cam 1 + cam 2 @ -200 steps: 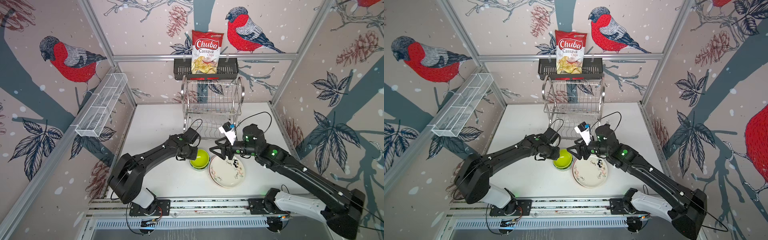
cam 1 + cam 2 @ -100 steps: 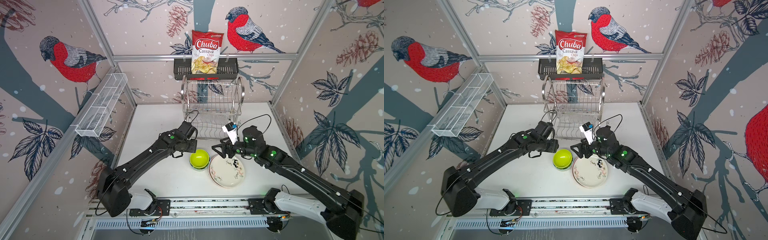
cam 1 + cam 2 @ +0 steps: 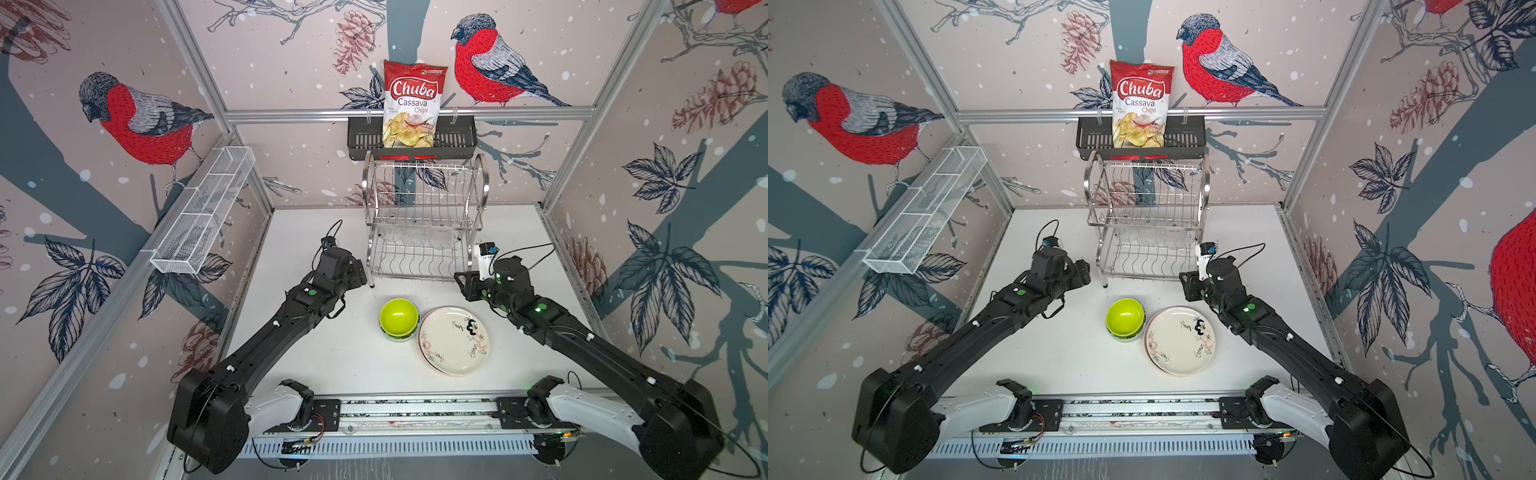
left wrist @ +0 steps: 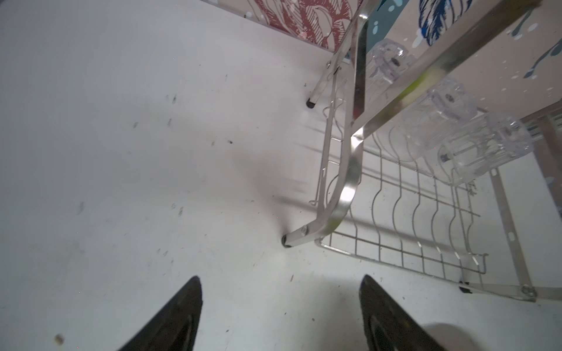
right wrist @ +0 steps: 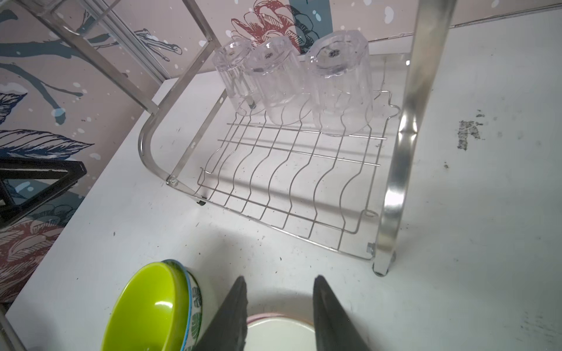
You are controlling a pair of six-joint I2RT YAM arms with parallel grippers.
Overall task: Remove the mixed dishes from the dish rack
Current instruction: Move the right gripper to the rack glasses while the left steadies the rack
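Tumblers (image 5: 279, 85) are stood upside down in the dish rack (image 3: 424, 225), mid-frame; left gripper (image 4: 281, 278) and right gripper (image 5: 279, 278) are seen open.

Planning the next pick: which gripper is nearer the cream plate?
Right. The right gripper hangs beside the cream plate; the left gripper is beyond the bowls, by the dish rack.

- lime bowl (image 5: 146, 307) is running off the right wrist view's edge and hiding the bowls under it; only a leafy rim (image 5: 196, 301) is peeking out
- plate (image 5: 273, 332) is sitting mostly behind the fingers (image 5: 228, 319) of the right gripper (image 5: 279, 278), with a pink plate (image 5: 269, 316) showing just a sliver
- tumblers (image 4: 483, 152) are looking blurry in the left wrist view, and they're nearly vanishing behind the rack (image 3: 424, 199) wires in both top views
- left gripper (image 4: 279, 276) fingers (image 4: 179, 316) are getting cropped at the edge
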